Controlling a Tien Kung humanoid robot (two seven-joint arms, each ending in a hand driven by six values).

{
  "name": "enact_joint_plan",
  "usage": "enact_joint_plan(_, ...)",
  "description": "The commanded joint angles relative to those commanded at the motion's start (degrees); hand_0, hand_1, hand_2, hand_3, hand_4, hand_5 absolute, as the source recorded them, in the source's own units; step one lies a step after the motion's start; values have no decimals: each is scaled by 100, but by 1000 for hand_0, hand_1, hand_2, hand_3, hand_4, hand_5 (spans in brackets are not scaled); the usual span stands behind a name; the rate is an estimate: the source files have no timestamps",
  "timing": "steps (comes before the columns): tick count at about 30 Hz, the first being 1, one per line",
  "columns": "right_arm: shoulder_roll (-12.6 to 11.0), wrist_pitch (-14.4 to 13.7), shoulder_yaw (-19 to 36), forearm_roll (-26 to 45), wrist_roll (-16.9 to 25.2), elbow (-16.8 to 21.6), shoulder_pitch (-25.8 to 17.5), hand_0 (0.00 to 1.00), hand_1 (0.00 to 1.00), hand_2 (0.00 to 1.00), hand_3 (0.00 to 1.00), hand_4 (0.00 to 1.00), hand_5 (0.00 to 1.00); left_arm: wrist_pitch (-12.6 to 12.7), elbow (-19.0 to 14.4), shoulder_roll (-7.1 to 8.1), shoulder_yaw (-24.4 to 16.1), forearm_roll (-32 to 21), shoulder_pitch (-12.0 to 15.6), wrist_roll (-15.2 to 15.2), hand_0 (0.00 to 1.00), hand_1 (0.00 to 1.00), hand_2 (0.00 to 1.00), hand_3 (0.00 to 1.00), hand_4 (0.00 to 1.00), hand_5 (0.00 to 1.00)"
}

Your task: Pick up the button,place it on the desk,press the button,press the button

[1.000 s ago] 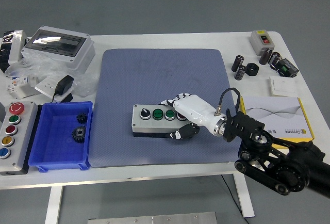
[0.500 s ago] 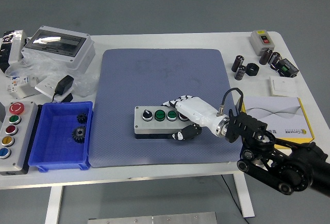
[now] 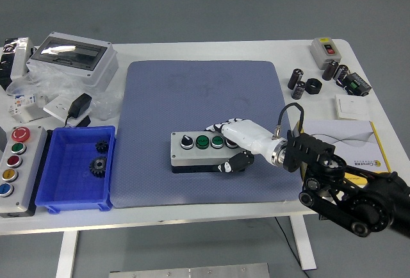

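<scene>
Your right hand (image 3: 232, 145) grips the button box (image 3: 204, 151) near the bench's front edge; releasing carelessly could drag or tip it.

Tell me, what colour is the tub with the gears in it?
Blue. The tub shows clearly in the head view.

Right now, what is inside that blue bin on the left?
Two small dark gears lie inside the blue bin, one behind the other. The rest of its floor shows bare blue. Nothing covers the bin, so nothing appears hidden.
</scene>
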Motion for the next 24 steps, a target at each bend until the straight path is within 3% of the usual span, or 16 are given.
enact_joint_plan(5,-57,47,43,146,-21,83,3,987,931,998,998,743,160,-18,0,1,-33,54,-10,-9,630,628,560,602,668,254)
enact_joint_plan(6,-62,49,50,167,-23,88,5,998,972,998,998,823,222,-22,0,2,-39,64,-13,-10,629,627,564,603,672,241)
enact_joint_plan(12,-98,54,60,208,-29,130,10,998,972,998,998,823,222,-44,0,-1,-63,111,-21,-25,629,627,564,603,672,241)
enact_joint_plan(14,-134,66,65,251,-31,171,17,998,976,998,998,868,267,-56,0,-4,-65,120,-22,-33,629,628,560,605,675,236)
enact_joint_plan(23,-577,350,162,860,-80,703,-38,998,975,998,998,895,293,-127,0,-4,-80,183,-28,-88,627,627,559,604,683,216)
enact_joint_plan(24,-665,393,220,947,-84,802,-71,998,975,998,998,861,250,-133,0,-5,-84,191,-30,-95,627,628,559,607,687,202)
